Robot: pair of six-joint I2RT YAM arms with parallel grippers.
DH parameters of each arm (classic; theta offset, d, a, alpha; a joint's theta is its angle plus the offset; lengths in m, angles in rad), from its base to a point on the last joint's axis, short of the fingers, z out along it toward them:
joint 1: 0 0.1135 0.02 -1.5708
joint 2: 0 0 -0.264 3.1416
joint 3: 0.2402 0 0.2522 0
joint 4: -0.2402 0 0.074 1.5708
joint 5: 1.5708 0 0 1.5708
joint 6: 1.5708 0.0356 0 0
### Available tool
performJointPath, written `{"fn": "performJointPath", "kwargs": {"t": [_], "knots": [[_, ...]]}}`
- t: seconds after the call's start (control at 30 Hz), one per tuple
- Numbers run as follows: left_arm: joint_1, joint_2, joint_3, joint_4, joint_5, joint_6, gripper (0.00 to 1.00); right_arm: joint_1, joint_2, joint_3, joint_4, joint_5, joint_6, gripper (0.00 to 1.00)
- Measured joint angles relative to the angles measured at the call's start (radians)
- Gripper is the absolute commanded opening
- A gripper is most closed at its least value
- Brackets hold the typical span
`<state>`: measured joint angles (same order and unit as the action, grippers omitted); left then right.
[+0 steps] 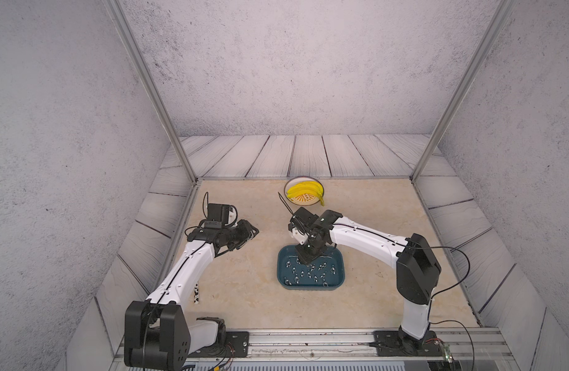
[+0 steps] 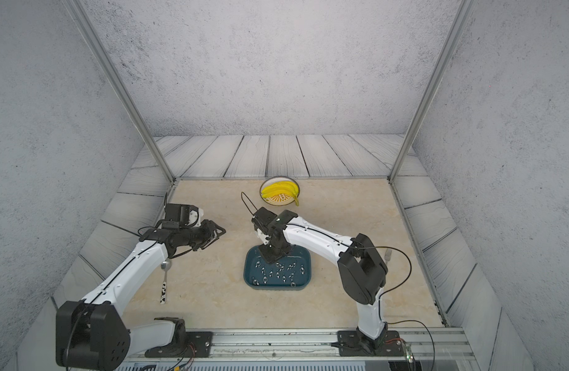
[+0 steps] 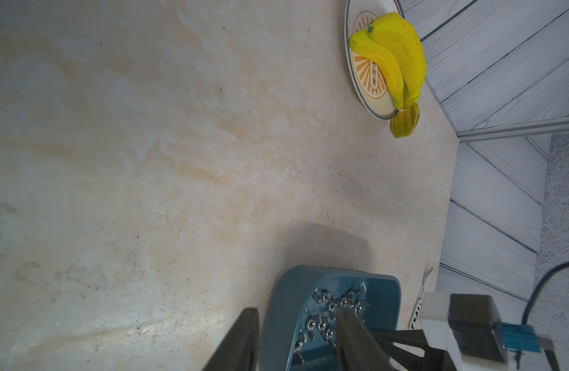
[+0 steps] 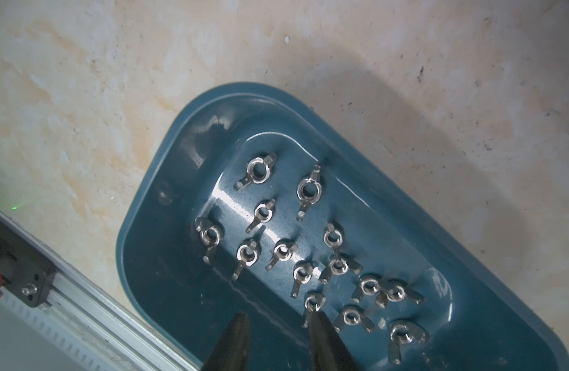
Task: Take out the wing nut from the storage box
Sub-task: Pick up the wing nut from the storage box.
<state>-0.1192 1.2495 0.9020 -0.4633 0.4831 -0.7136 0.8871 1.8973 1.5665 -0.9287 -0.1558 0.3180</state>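
**Right End Effector Positioned Over Storage Box**

The shallow dark teal-blue rectangular plastic storage box (image 1: pixel 312 287) is being carried by the beige marble-patterned counter (image 1: pixel 244 289), near its middle. The silver metal wing nuts (image 4: pixel 259 172) are being contained loose on the floor of the box, all inside its rim, and none is being gripped.

The right end effector (image 4: pixel 278 318) is being pointed down into the far side of the box, above the nuts. Its jaws are being held a narrow way apart with nothing between them. One fingertip (image 4: pixel 321 331) is being shown just beside the nearest wing nut (image 4: pixel 313 302); contact cannot be confirmed.

The left end effector (image 3: pixel 296 313) is being held above the bare counter, well apart from the box. Its jaws are being held moderately apart and are empty.

The round white-and-yellow plate (image 1: pixel 300 201) with yellow bananas (image 1: pixel 304 189) is being carried by the counter behind the box, near the back edge.
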Motion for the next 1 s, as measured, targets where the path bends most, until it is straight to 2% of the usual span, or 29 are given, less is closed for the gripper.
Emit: {"fn": "performJointPath", "kwargs": {"t": [0.43, 0.8, 1.0], "knots": [[0.007, -0.020, -0.036, 0.007, -0.015, -0.027, 0.46, 0.007, 0.016, -0.122, 0.204, 0.023, 0.136, 0.33], [0.007, -0.032, -0.039, 0.030, -0.015, -0.024, 0.45, 0.013, 0.121, -0.103, 0.269, 0.063, 0.158, 0.34], [0.009, -0.039, -0.049, 0.034, -0.014, -0.019, 0.45, 0.013, 0.126, -0.101, 0.279, 0.081, 0.163, 0.35]]}}
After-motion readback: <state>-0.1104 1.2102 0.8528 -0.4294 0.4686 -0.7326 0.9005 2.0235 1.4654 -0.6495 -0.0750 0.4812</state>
